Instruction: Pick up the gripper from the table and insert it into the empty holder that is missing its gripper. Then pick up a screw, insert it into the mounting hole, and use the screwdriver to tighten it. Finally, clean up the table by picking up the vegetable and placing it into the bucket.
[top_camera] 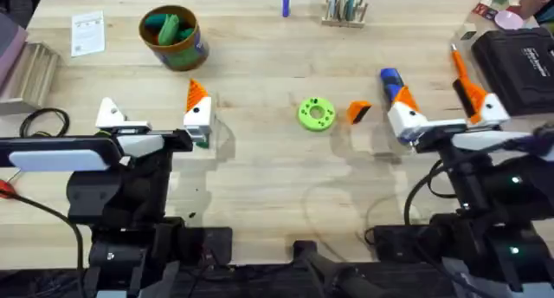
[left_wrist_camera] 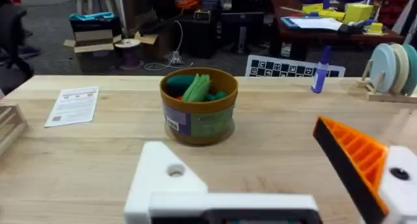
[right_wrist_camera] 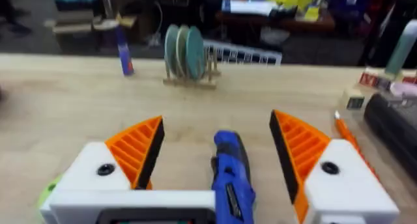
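Blue screwdriver lying lengthwise between spread fingers of right gripper, mid-right overhead; left gripper open, farther.

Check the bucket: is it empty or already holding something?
Holding something. The bucket stands upright with green toy vegetables sticking up above its rim, also seen overhead.

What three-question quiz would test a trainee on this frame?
1. True or false: the orange gripper lies on the table beside the green disc.
2. What lies between the right gripper's open fingers? A) the screwdriver B) a screw C) a paper sheet
3. Fill in: the green toy vegetables sit inside the ____.
Key: 1 true; 2 A; 3 bucket.
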### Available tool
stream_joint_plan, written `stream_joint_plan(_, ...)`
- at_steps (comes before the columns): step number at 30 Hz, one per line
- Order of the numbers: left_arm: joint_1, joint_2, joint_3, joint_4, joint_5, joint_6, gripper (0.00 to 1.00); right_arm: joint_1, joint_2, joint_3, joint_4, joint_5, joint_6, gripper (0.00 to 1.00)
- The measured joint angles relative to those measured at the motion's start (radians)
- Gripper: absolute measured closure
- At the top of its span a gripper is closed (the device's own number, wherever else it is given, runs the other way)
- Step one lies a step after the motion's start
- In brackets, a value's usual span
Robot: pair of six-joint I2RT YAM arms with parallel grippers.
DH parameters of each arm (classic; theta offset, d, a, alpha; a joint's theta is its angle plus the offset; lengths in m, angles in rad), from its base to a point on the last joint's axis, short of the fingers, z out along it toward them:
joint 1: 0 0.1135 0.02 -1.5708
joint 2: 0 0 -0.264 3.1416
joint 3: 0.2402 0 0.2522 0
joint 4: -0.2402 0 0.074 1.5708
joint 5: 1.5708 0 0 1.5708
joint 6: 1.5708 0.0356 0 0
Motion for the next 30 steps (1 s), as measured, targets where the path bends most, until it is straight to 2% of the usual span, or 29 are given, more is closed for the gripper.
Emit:
stream_joint_plan(3,0.000,0.000,0.003,-0.006,0.004,0.000,0.015,0.000,0.000,0.002,0.064,0.000,0.000,0.010)
stream_joint_plan(6,0.000,0.000,0.043,-0.062,0.003,0.000,0.015,0.000,0.000,0.025,0.054,0.000,0.000,0.010)
stream_joint_plan(11,0.000,0.065,0.215,-0.187,-0.003,0.000,0.015,0.000,0.013,0.144,-0.041,0.000,0.000,0.010)
stream_joint_plan(15,0.000,0.238,0.394,-0.318,-0.005,0.002,0.015,0.000,0.082,0.281,-0.142,0.000,0.000,0.010)
stream_joint_plan(19,0.000,0.466,0.564,-0.483,-0.005,0.025,0.015,0.000,0.218,0.410,-0.272,0.000,0.000,0.011)
stream_joint_plan(26,0.000,0.840,0.860,-0.857,-0.005,0.061,0.015,0.000,0.516,0.673,-0.640,0.000,0.000,0.010)
stream_joint_plan(30,0.000,0.976,0.988,-0.985,-0.005,0.066,0.015,0.000,0.644,0.831,-0.822,0.000,0.000,0.010)
